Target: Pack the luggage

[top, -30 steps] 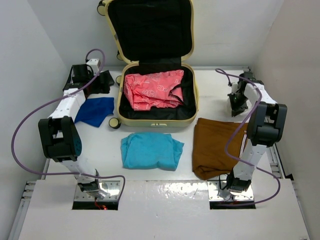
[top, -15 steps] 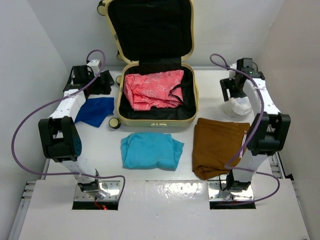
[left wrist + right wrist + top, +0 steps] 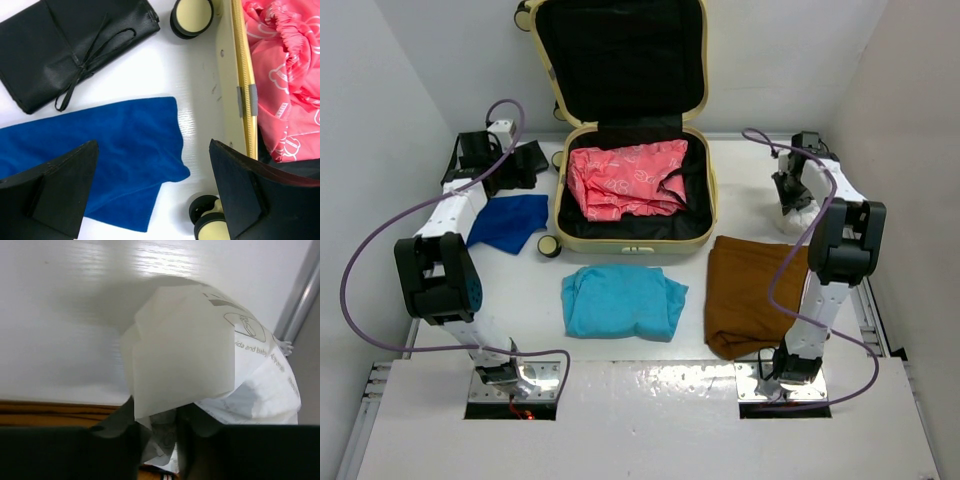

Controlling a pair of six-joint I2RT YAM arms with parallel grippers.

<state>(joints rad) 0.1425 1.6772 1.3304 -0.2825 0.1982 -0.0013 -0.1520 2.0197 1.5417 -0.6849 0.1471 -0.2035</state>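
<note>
At the far middle of the table [image 3: 745, 170] the luggage [image 3: 630, 242] is lying open; we are holding our left gripper [image 3: 152, 145] spread wide and empty, our right gripper [image 3: 157, 412] pinching a white packet [image 3: 200, 355].

Count by kind.
- Luggage [image 3: 635, 243]: one. Wheels seen on its left side: four, two on the lid and two on the base.
- Cloth pieces: four. One pink garment [image 3: 623, 180], one royal-blue cloth [image 3: 510, 222], one turquoise garment [image 3: 622, 302], one brown garment [image 3: 750, 295].
- Black pouch [image 3: 65, 45]: one.
- White plastic bag [image 3: 200, 365]: one.
- Arms: two, left arm [image 3: 440, 275] and right arm [image 3: 845, 240].
- Tools: two, left tool [image 3: 152, 145] and right tool [image 3: 157, 437].
</note>
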